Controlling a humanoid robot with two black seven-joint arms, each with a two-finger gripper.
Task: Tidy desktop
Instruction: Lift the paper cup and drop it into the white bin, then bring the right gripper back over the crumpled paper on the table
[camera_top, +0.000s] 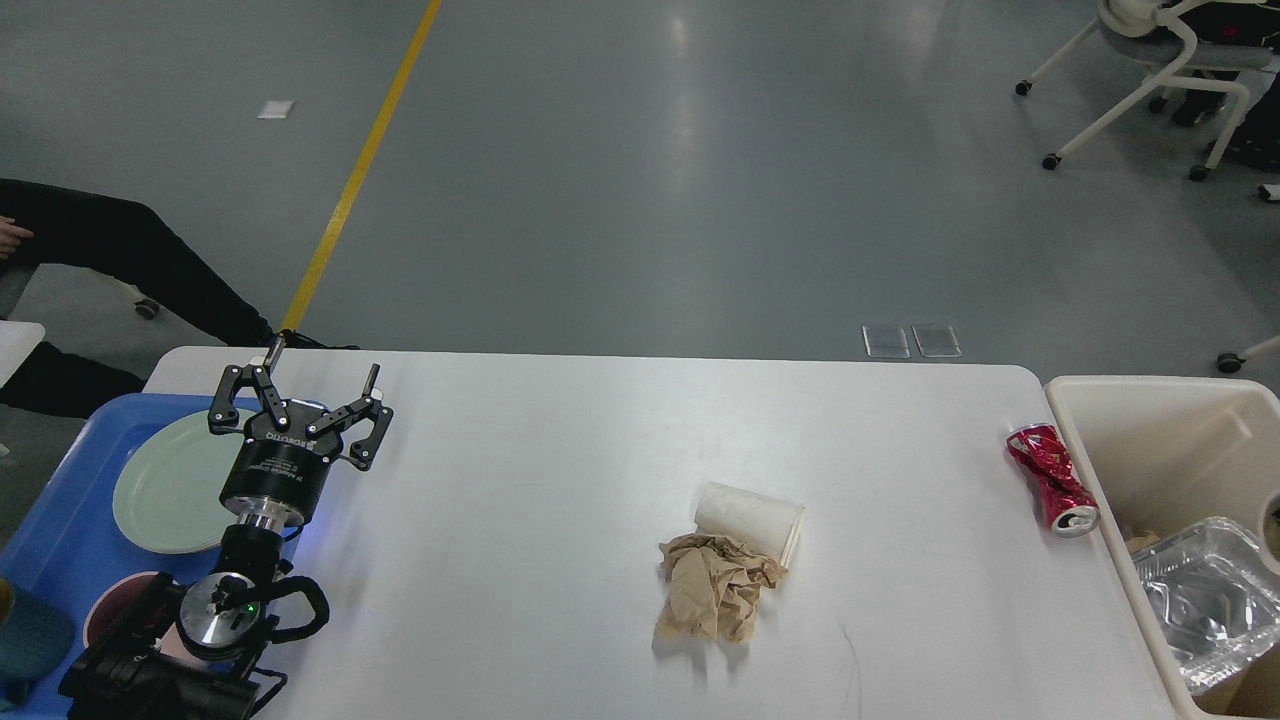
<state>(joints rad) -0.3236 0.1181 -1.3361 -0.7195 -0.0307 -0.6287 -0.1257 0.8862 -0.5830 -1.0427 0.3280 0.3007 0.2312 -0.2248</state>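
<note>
The white desktop (560, 470) spans the head view. On it a white paper cup (750, 517) lies on its side, touching a crumpled brown paper wad (715, 596) in front of it. A crushed red can (1050, 478) lies at the right end, next to the beige bin. My left gripper (322, 362) hovers open and empty over the desktop's far left, beside the blue tray. My right gripper is out of view. A pale curved sliver, like a cup rim (1272, 528), shows at the right edge over the bin.
A blue tray (50, 520) at the left holds a pale green plate (160, 485), a pinkish bowl (110, 606) and a teal item (25, 632). The beige bin (1150, 420) at the right holds a foil tray (1200, 600). A person's dark legs are at the far left.
</note>
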